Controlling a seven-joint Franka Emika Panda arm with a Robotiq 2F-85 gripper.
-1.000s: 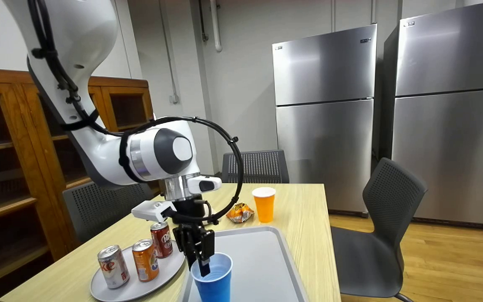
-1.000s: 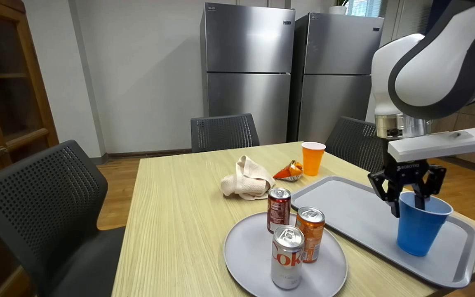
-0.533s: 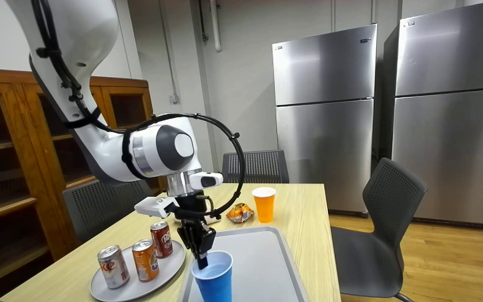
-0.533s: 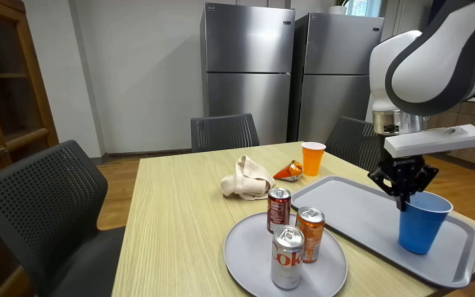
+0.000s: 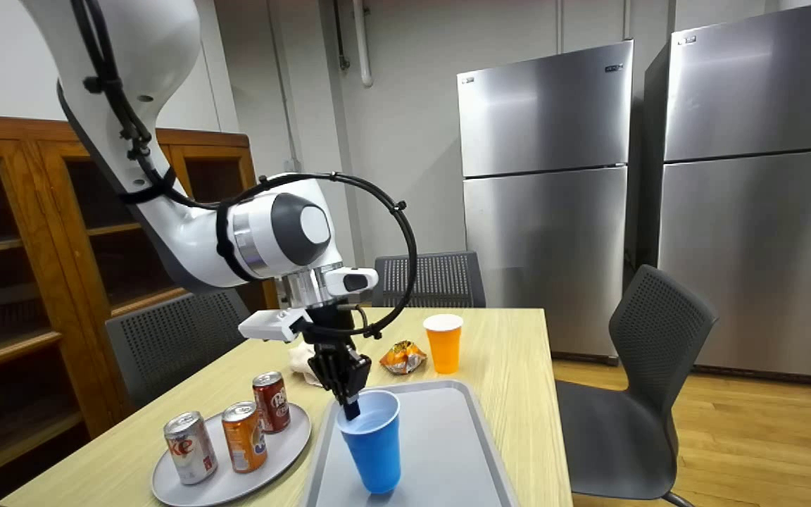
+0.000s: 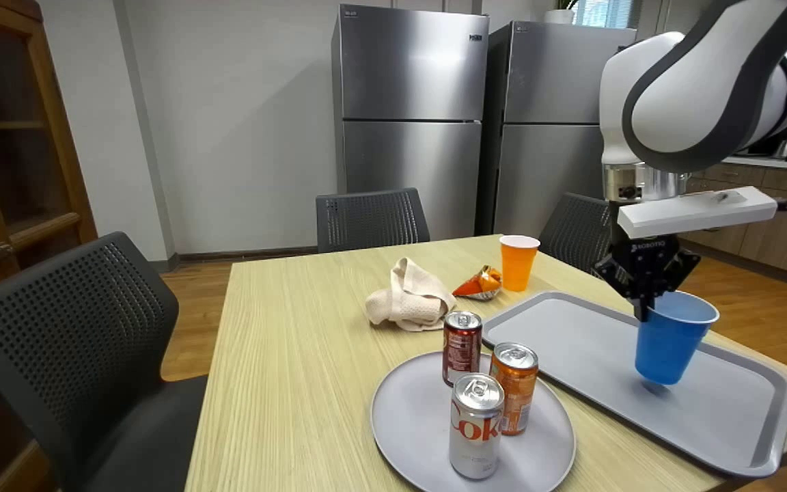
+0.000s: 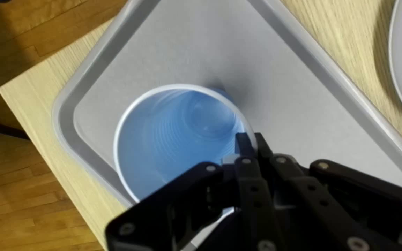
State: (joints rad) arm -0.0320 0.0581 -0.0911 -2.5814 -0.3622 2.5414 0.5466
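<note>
Blue and tapered, the cup [image 5: 370,451] leans over the grey tray [image 5: 441,436] in an exterior view; just beside the tray you have a round plate [image 5: 280,454] bearing three cans [image 5: 243,436]. In an exterior view, you see an orange cup [image 6: 518,266] standing upright on the table [image 6: 298,342], its contents hidden, while the blue cup's base looks just clear of the tray. In the wrist view, your gripper [image 7: 253,139] is clenched on the pale rim, one finger inside, one outside; you look down ridged walls to the round bottom.
</note>
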